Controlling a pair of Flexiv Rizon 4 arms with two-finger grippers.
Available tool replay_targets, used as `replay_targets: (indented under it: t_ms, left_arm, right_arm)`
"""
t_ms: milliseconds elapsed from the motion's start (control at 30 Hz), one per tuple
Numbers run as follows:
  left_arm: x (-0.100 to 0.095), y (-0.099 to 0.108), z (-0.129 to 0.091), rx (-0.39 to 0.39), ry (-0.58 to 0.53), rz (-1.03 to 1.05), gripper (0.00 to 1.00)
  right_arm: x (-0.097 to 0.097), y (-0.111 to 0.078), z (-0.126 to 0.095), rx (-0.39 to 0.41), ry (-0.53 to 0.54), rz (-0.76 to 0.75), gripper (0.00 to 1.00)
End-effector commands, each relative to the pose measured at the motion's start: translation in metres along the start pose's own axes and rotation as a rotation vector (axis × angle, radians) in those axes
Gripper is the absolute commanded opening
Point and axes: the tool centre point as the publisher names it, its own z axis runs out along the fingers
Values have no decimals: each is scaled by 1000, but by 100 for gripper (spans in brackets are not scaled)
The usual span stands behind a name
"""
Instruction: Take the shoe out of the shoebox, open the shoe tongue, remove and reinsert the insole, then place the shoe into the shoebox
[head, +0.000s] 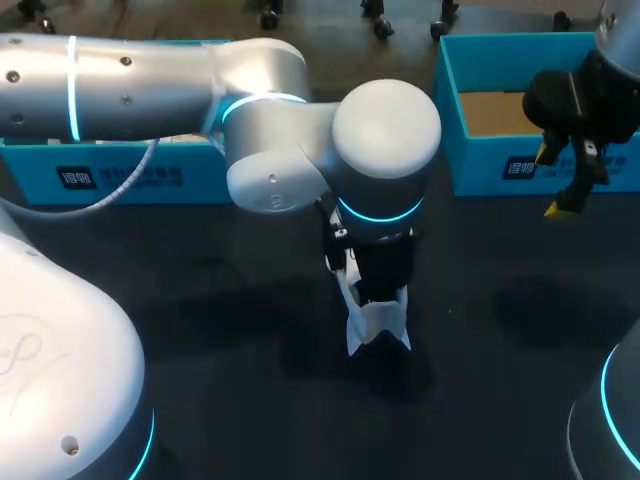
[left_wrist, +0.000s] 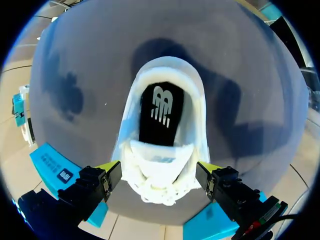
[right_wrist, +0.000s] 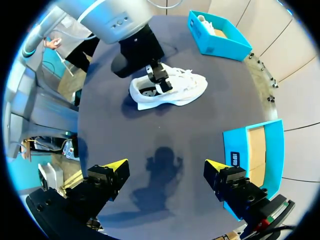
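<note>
Already out: the shoe (head: 378, 325) is sitting on its sole on the desk (head: 250, 400), well apart from both boxes.
Insole: the black insole (left_wrist: 161, 115) is lying inside the shoe; whether it is waiting to be pulled or is back in already, I cannot tell.
Tongue: the tongue (left_wrist: 160, 152) is showing at the front of the opening; it is not clearly folded back.
Left to do: at the least, the shoe is waiting to go back into a box.
Left tool: the left tool (left_wrist: 159, 170) is hanging spread wide over the laced part of the shoe, grasping nothing as far as I can judge.
Right tool: the right tool (right_wrist: 166, 170) is hovering released over bare desk, beside the right box.
Right box: the right box (head: 480, 165) is showing only its brown floor.
Left box: the left box (head: 110, 175) is holding something white (right_wrist: 202, 19), too small to name.
</note>
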Motion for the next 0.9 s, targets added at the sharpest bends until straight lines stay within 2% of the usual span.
replay_targets:
  t_ms: [33,400,533,567,633,700,900]
  left_arm:
    - [0,8,-8,4,-6,-1,100]
    - [-2,40,-24,-5,-14,-16,95]
    - [-3,50,-29,8,-21,-5,82]
    - [-3,52,-31,8,-21,-4,66]
    - [-4,55,-33,1,-25,-4,58]
    - [-4,56,-33,-2,-28,-3,45]
    - [-2,47,-25,5,-25,22,40]
  right_arm:
    - [-1,1,1,4,2,1,100]
    - [-1,1,1,4,2,1,100]
    - [-1,1,1,4,2,1,100]
    - [-1,1,1,4,2,1,100]
    - [-1,1,1,4,2,1,100]
    - [-1,1,1,4,2,1,100]
    - [-1,1,1,4,2,1,100]
